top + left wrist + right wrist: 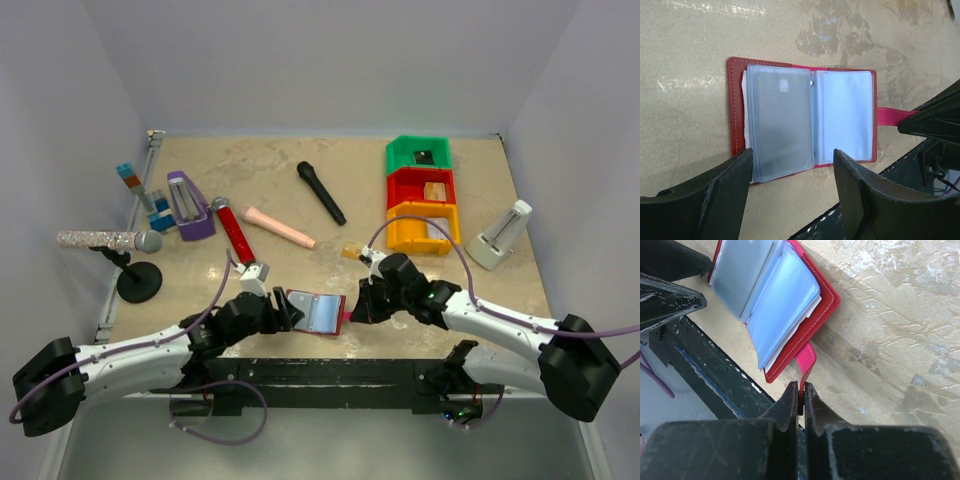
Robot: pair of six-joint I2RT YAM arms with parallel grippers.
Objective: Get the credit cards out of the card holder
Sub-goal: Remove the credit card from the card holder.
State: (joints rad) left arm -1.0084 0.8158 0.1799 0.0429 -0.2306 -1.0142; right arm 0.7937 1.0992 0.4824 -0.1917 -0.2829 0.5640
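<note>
The card holder [315,312] lies open at the near edge of the surface [440,300]. Its tab [806,360] is clenched in the right claw [801,387]. The left claw [792,156], released, hovers above. The next move likely calls for pinching a card [777,117] from its sleeve.

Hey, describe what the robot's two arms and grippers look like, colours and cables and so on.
The left arm and right arm have white links with bulky black joints. A purple-grey cable loops along each. The left gripper and right gripper have black fingers, scuffed with pale scratches.
</note>
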